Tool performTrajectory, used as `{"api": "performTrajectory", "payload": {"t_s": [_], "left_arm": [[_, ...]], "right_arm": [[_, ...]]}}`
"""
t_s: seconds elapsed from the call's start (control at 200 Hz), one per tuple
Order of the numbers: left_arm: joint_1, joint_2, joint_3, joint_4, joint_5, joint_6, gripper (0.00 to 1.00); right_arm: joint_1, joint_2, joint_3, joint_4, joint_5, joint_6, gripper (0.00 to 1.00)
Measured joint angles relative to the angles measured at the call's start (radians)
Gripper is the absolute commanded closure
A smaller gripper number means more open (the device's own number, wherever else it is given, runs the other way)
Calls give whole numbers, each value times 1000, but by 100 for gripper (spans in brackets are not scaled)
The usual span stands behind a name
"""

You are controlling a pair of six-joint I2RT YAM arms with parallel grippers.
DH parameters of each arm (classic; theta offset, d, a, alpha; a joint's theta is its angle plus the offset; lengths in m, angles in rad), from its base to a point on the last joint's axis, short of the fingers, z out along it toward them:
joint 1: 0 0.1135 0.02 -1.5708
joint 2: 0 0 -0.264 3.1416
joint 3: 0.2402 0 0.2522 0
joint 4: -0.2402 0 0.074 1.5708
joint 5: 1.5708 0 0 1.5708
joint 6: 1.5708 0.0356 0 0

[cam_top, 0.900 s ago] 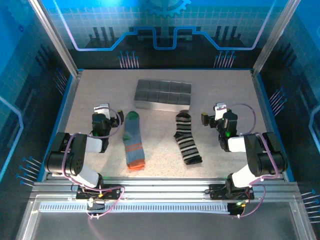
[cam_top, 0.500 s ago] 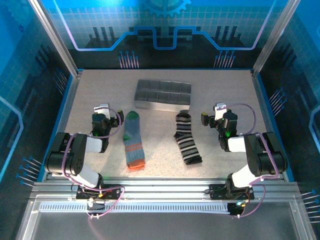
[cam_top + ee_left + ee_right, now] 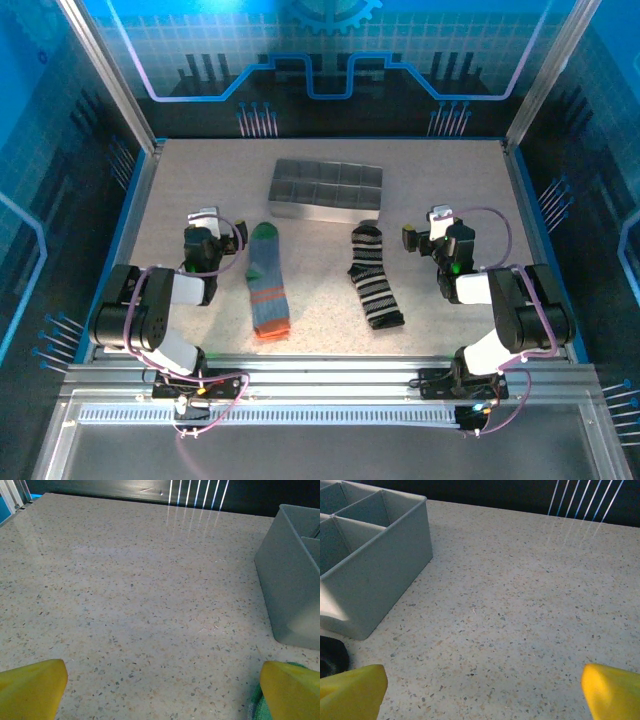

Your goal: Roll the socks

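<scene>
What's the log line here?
stage: not started | left end effector: open, empty | right end effector: open, empty | blue sock: flat | striped sock: flat

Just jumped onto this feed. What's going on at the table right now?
Nothing is being handled yet. The grey-blue sock and the striped sock lie flat and unrolled, side by side but apart, in front of the grey tray. The left gripper sits open to the left of the grey-blue sock, and the right gripper sits open to the right of the striped one. Neither touches a sock.
</scene>
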Motion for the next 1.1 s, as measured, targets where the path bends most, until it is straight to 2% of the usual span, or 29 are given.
{"api": "performTrajectory", "payload": {"t_s": [0.42,0.49,0.59,0.655,0.75,0.82,0.886,0.921,0.966,1.011,1.061,1.101], "left_arm": [[-4,-14,-2,-9,-16,0,1],[-29,-93,-2,-79,-77,3,1],[-100,-282,30,-209,-194,-11,1],[-135,-371,134,-359,-266,-107,1],[-136,-418,425,-761,-307,-422,1],[-109,-423,572,-908,-245,-571,1],[-95,-408,663,-1049,-170,-675,11],[-100,-389,701,-1131,-124,-725,18],[-126,-362,723,-1214,-70,-780,24],[-171,-335,721,-1306,-17,-830,27],[-238,-315,688,-1408,43,-877,39],[-288,-314,641,-1472,88,-915,45]], "right_arm": [[0,-16,-2,-10,31,8,0],[14,-120,-5,-95,128,19,0],[66,-367,48,-252,238,45,0],[82,-473,200,-431,275,124,0],[53,-525,479,-676,307,356,0],[-31,-549,554,-738,218,510,0],[-68,-561,557,-773,153,572,0],[-37,-551,564,-819,146,570,0],[60,-525,583,-880,148,530,0],[198,-481,607,-938,162,444,0],[370,-440,621,-983,162,349,1],[480,-422,617,-1006,148,277,2]]}}
